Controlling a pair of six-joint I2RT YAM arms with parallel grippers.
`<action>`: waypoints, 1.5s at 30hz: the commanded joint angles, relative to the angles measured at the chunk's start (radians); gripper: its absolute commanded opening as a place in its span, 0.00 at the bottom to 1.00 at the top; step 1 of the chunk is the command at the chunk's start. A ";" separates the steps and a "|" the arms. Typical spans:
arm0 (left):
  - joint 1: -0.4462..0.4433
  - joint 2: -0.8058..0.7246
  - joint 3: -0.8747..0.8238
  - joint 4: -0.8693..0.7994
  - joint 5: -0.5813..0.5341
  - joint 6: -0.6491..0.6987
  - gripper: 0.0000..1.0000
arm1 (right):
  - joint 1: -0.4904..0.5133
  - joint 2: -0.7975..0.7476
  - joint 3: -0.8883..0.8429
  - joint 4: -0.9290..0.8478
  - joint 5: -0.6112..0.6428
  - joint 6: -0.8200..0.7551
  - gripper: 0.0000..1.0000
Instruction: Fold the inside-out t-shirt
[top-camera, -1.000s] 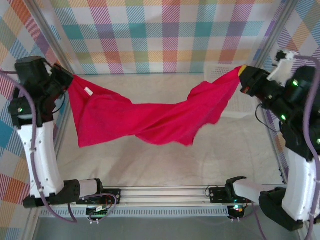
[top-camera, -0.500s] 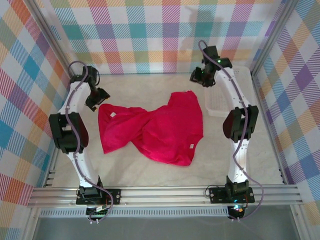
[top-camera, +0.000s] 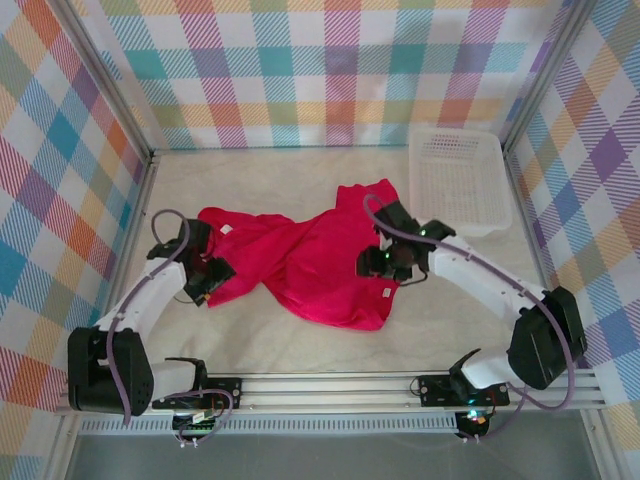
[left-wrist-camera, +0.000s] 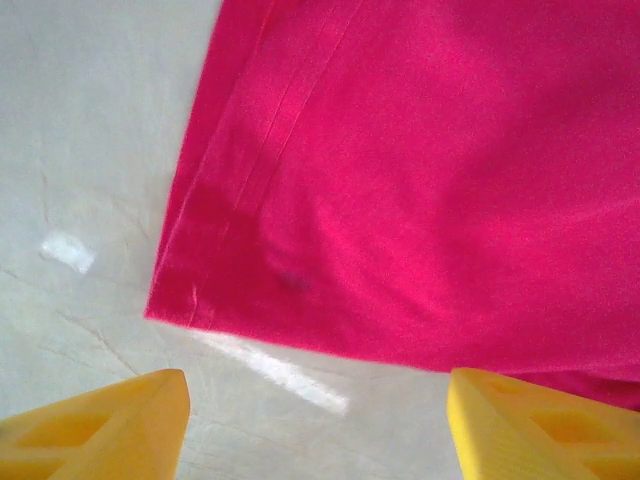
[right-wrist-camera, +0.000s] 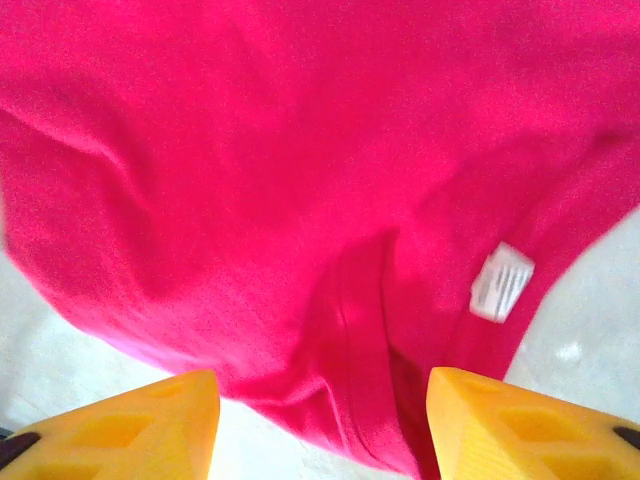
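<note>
Overhead view. Shirt (top-camera: 300, 262) lies rumpled and twisted across the middle of the tabletop (top-camera: 300, 345). A white basket (top-camera: 455, 180) stands in the far right corner, near the shirt's far end. I see the left gripper (top-camera: 205, 282) low at the shirt's left edge and the right gripper (top-camera: 378, 262) over its right part. From this height I cannot make out how either pair of jaws stands.

Left wrist view. The left gripper (left-wrist-camera: 318, 430) has its yellow fingertips (left-wrist-camera: 100, 430) spread wide, with bare tabletop (left-wrist-camera: 90, 120) between them and nothing pinched. The shirt (left-wrist-camera: 430, 180) fills the upper right. Its stitched hem (left-wrist-camera: 260, 170) runs down to a corner lying flat just ahead of the fingertips. A small white mark (left-wrist-camera: 65, 250) shows on the tabletop to the left.

Right wrist view. The right gripper (right-wrist-camera: 320, 420) is also spread, fingertips (right-wrist-camera: 120, 425) apart above the shirt (right-wrist-camera: 250, 170), gripping nothing that I can see. A white tag (right-wrist-camera: 500, 282) sits on the cloth at right, close to its edge, with tabletop (right-wrist-camera: 600, 330) beyond.
</note>
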 joint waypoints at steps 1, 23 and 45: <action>-0.030 0.079 -0.038 0.098 0.024 -0.026 0.69 | 0.057 -0.018 -0.081 0.066 -0.030 0.092 0.58; -0.040 0.111 0.288 -0.148 -0.231 0.044 0.00 | 0.055 0.025 -0.092 0.045 0.088 0.109 0.00; 0.003 0.675 1.187 -0.354 -0.384 0.192 0.00 | -0.245 0.006 0.225 -0.014 0.046 -0.022 0.00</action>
